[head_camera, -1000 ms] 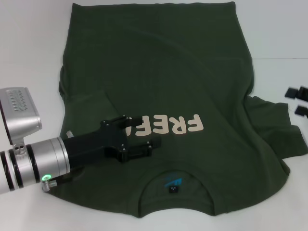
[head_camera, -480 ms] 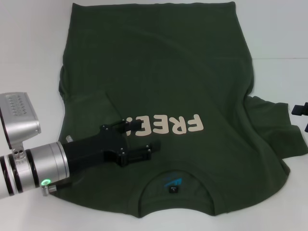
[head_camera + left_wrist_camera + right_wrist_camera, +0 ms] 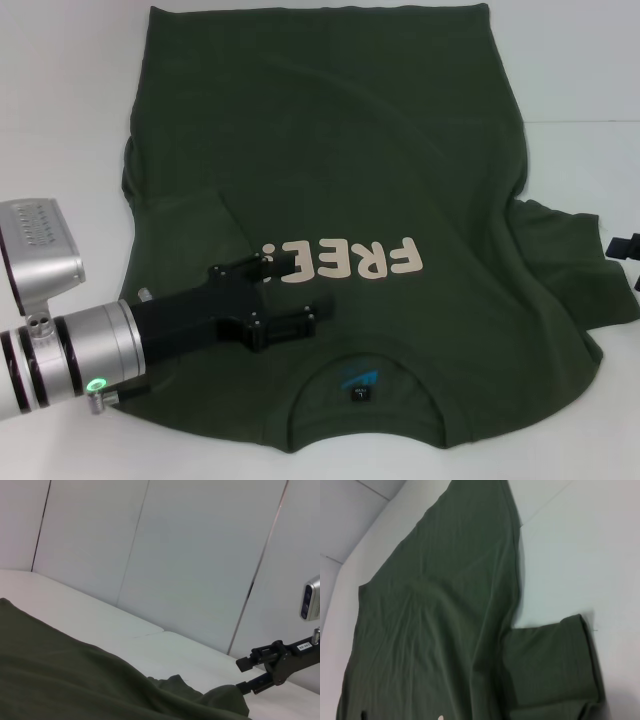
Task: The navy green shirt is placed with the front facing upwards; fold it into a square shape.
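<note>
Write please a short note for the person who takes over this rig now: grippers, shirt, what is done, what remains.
Left gripper: open, above the shirt's chest near the "FREE!" lettering, holding nothing.
Right gripper: at the table's right edge beside the right sleeve; fingers open.
Navy green shirt: front up on the white table, collar toward the robot, left sleeve tucked in.
Done: left sleeve only.
Left: the remaining folds into a square.

The large navy-green cotton T-shirt [image 3: 330, 200] lies spread on the white worktop [image 3: 580, 80], collar nearest the robot, hem at the far side. The left end effector [image 3: 300, 290] sits over the shirt's chest, left of the collar — the right end effector [image 3: 627, 250] is just beside the right sleeve.
</note>
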